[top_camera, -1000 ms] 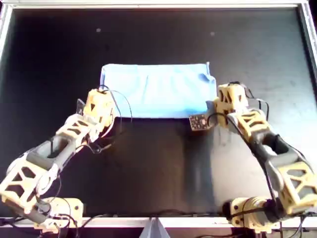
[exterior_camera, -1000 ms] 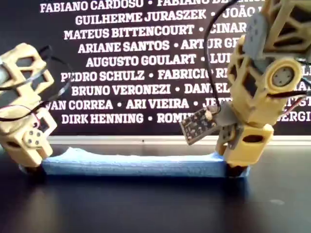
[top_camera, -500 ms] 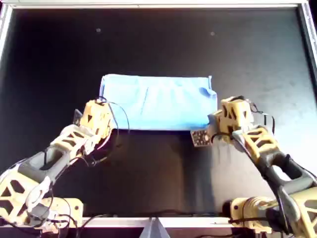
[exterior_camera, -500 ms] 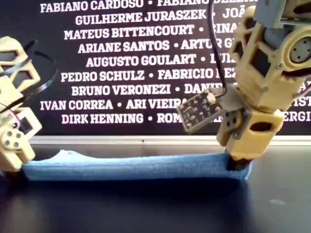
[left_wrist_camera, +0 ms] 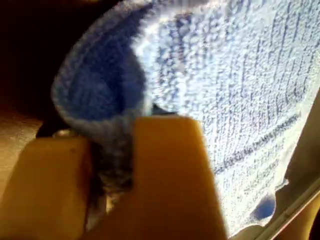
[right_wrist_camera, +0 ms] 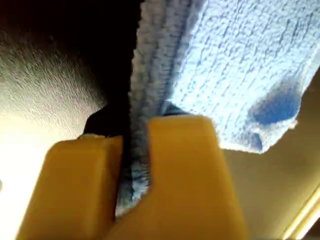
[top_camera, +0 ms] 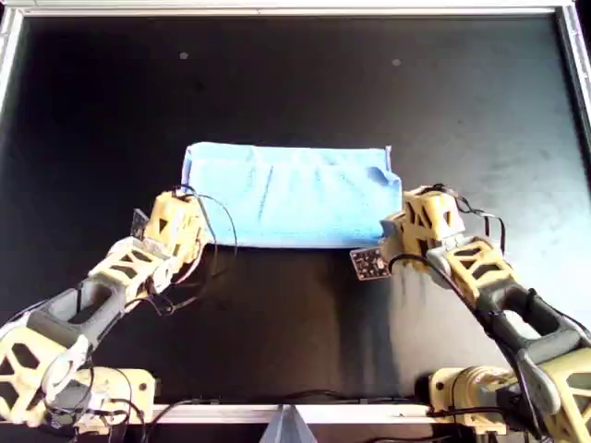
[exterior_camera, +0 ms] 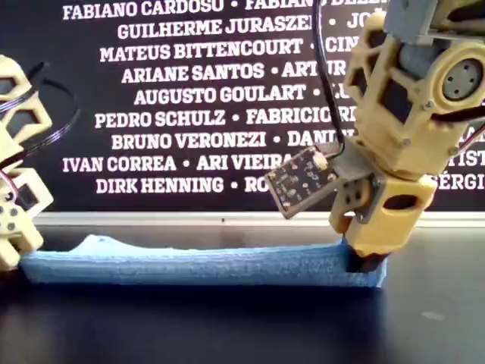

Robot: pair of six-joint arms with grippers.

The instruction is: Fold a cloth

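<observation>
Light blue terry cloth (top_camera: pixel 291 196), one item, lying as a folded rectangle on the black table (top_camera: pixel 295 74), about mid-table in the overhead view, long axis running left to right in that view; the exterior view shows it as a low, flat band with doubled layers. Left gripper (top_camera: pixel 187 205): clenched on the cloth's near-left corner in the overhead view, with the left wrist view showing bunched fabric pinched between the yellow fingers (left_wrist_camera: pixel 170 170). Right gripper (top_camera: pixel 404 221): clenched on the near-right corner in the overhead view, with the right wrist view showing the layered edge squeezed between its fingers (right_wrist_camera: pixel 185 175). Small circuit board (top_camera: pixel 371 263) hangs off the right arm on the near side of the cloth. Backdrop: black panel with white printed names (exterior_camera: pixel 182 91), behind the table in the exterior view. Governing relation: the body of the cloth lies wholly to the far side of both grippers, each holding one end of the near long edge, neither arm nearer than the other. Judgement: a further fold would likely call for both ends to travel together, level, across the short axis toward the far edge; uneven travel could skew the layers.
</observation>
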